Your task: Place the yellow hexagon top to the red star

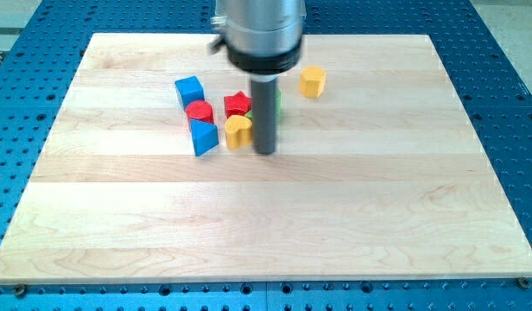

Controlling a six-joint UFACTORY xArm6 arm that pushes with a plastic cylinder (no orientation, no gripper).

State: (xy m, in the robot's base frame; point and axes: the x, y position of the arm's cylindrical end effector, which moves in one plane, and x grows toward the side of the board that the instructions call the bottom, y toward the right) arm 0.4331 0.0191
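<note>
The yellow hexagon [313, 81] sits alone on the wooden board, to the upper right of the cluster. The red star [237, 104] lies in the cluster, left of my rod. My tip [265, 152] rests on the board just right of a yellow heart-shaped block [238, 131] and below right of the red star. The hexagon is up and to the right of my tip, apart from it. A green block [277, 105] is mostly hidden behind the rod.
A blue cube [189, 90], a red cylinder [199, 111] and a blue triangular block [204, 136] stand at the cluster's left. The wooden board [266, 216] lies on a blue perforated table [508, 104].
</note>
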